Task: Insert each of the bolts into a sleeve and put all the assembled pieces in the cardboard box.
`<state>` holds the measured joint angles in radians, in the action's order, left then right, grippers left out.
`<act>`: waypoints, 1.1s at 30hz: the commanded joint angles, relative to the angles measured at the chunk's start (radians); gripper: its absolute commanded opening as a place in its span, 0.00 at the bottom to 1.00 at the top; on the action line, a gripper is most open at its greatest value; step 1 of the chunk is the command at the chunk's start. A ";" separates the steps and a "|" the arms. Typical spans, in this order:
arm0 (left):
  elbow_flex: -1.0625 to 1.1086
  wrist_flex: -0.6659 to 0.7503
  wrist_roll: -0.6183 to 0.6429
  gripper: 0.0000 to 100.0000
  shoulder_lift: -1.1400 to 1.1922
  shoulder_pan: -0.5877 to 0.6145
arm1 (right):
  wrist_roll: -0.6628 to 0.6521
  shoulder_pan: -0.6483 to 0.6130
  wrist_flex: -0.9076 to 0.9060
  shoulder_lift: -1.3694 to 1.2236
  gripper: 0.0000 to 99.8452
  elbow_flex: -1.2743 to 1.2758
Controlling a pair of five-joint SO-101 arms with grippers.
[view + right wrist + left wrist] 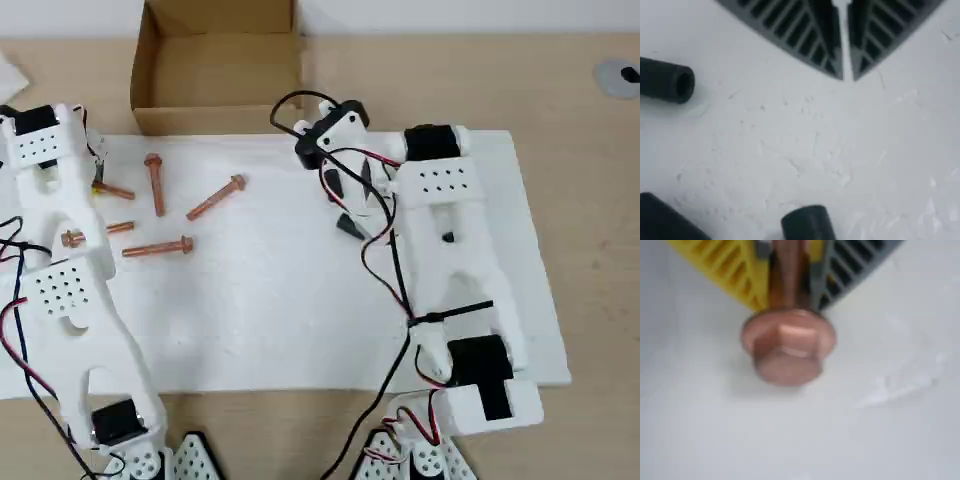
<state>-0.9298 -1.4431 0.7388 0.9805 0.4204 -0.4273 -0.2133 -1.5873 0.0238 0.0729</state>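
Counter (590,200) carries a white mat (270,310). The box (215,120) stands at the mat's far edge, open side up, with no assembled piece boxed yet.

Left gripper (790,300) sits well off the box's left front corner, toward the arm bases. It is clamped on a bolt (787,347), held by the shank between a yellow and a grey jaw, head sticking out just above the mat.

Right gripper (844,75) is off the box's right front corner, low over the mat. Its jaws are narrow, just a thin slit with nothing between them.

Loose bolts (158,247) are scattered on the mat just in front of the box, several of them at mixed angles.

Sleeves (667,80) are black, with three visible beside the right gripper. One lies on its side; I can't tell how the other two stand. They seem to lie in front of the box's right corner.

Risks, as I judge them:
- The right jaws are too narrow to take a sleeve as they stand, so going down like this would knock it away.
- A sleeve on its side is round and may roll when touched.
- The bolt is gripped on a smooth shank, so it may pivot or slip under insertion push.
- If the axes are off, the bolt tip hits the sleeve rim and jams.
- Nearby sleeves may get bumped.
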 commanded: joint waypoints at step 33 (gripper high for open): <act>-0.436 -0.315 -0.644 0.00 -0.358 -0.219 | 0.216 -0.101 -0.176 -0.854 0.21 -1.205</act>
<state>-1.5052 -1.7499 0.1066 0.8009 0.2363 -0.2186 -0.2931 -1.6978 -0.7756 -0.8846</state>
